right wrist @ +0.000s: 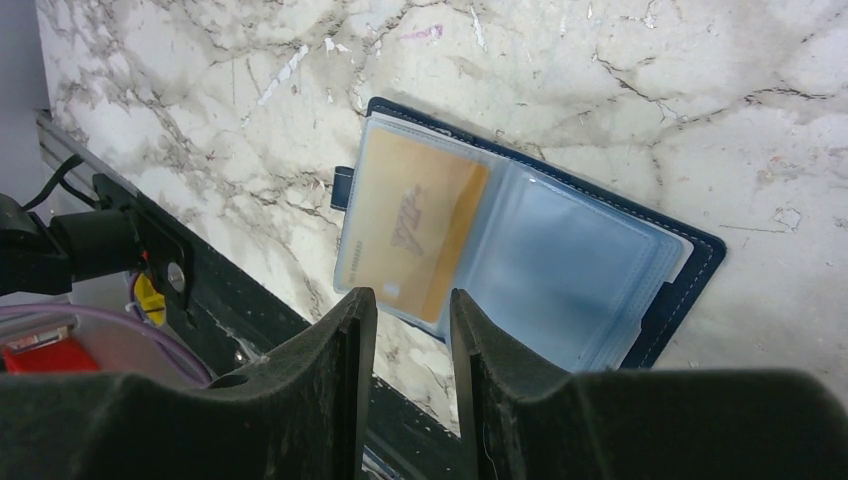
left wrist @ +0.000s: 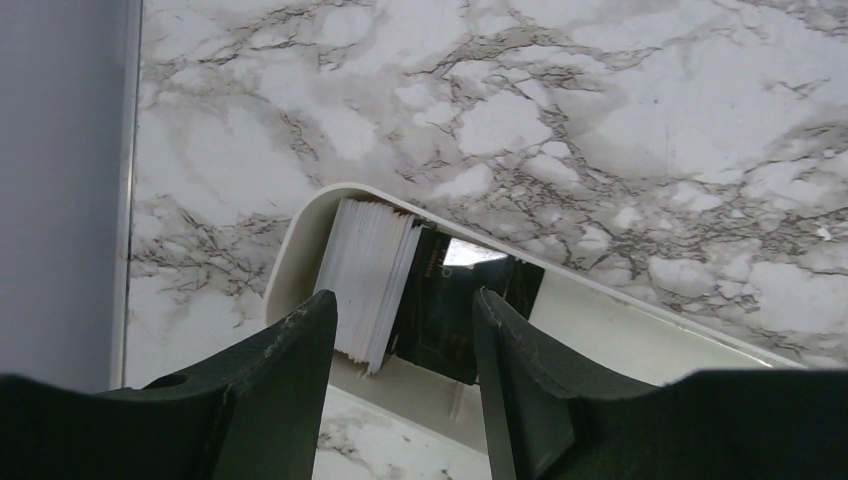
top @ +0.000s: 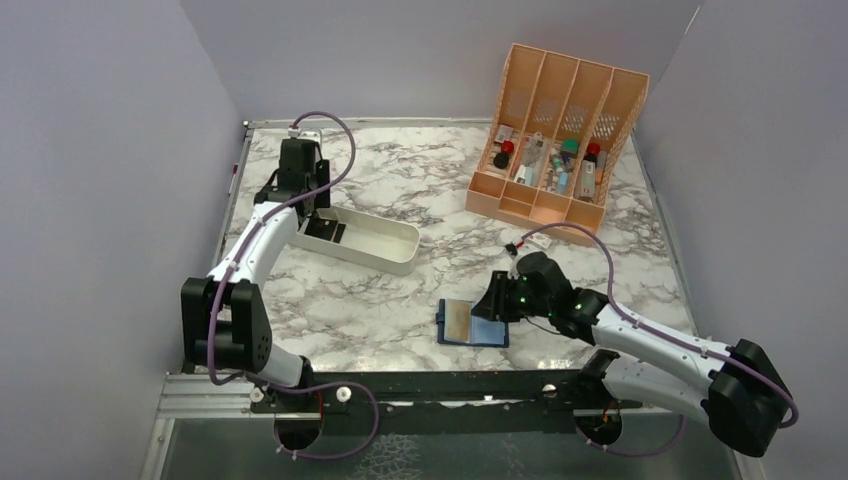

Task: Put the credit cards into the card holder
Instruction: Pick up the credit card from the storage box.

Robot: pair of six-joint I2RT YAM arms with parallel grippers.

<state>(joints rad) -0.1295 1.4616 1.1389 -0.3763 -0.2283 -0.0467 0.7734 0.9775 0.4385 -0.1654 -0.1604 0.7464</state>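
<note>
The navy card holder (top: 472, 323) lies open near the table's front edge, with a tan card (top: 459, 320) in its left clear pocket; both show in the right wrist view (right wrist: 600, 270), card (right wrist: 415, 225). My right gripper (top: 490, 300) hovers at its right side, jaws open and empty (right wrist: 412, 300). My left gripper (top: 318, 205) is open and empty (left wrist: 405, 310) above the left end of the white tray (top: 395, 250). In the tray (left wrist: 640, 330) lie a white card stack (left wrist: 365, 275) and dark cards (left wrist: 450, 310).
An orange slotted organizer (top: 556, 135) with small bottles stands at the back right. The table's metal front rail (top: 400, 385) runs just below the card holder. Grey walls close in the left, back and right.
</note>
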